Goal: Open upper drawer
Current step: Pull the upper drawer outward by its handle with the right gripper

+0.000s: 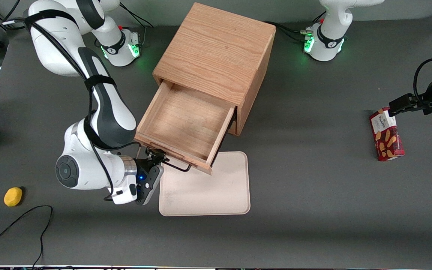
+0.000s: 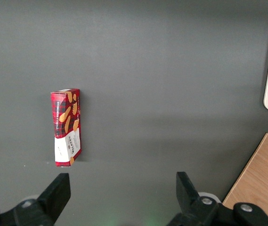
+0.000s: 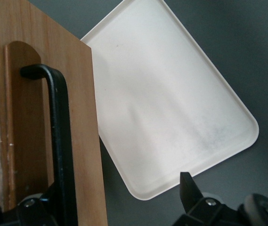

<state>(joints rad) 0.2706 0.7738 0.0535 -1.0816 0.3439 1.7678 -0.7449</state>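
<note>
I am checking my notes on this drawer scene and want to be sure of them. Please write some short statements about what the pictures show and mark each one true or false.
1. The upper drawer is pulled far out of the cabinet. True.
2. Something lies inside the upper drawer. False: its wooden bottom is bare.
3. The gripper is at the drawer's black handle. True.
4. The gripper's fingers are shut on the handle. False: they are open, with the handle beside one finger.
5. The cream tray lies on the table nearer to the front camera than the cabinet. True.
6. The red cookie box stands on the tray. False: it lies toward the parked arm's end of the table.
</note>
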